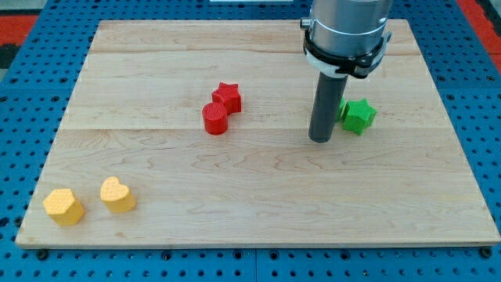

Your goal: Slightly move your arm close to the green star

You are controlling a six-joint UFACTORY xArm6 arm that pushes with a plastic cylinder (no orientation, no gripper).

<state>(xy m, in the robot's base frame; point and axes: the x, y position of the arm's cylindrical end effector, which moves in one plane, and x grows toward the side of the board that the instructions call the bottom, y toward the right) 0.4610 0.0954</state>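
Note:
The green star (358, 116) lies on the wooden board (258, 211) at the view's right, about mid-height. My tip (319, 139) stands on the board just left of the star and slightly below it, a small gap apart. The rod rises from there to the arm's grey body at the view's top, which hides part of the board behind it.
A red star (228, 96) and a red cylinder (214, 119) sit touching each other left of centre. A yellow hexagon (63, 207) and a yellow heart (117, 195) lie near the board's bottom left corner. Blue pegboard surrounds the board.

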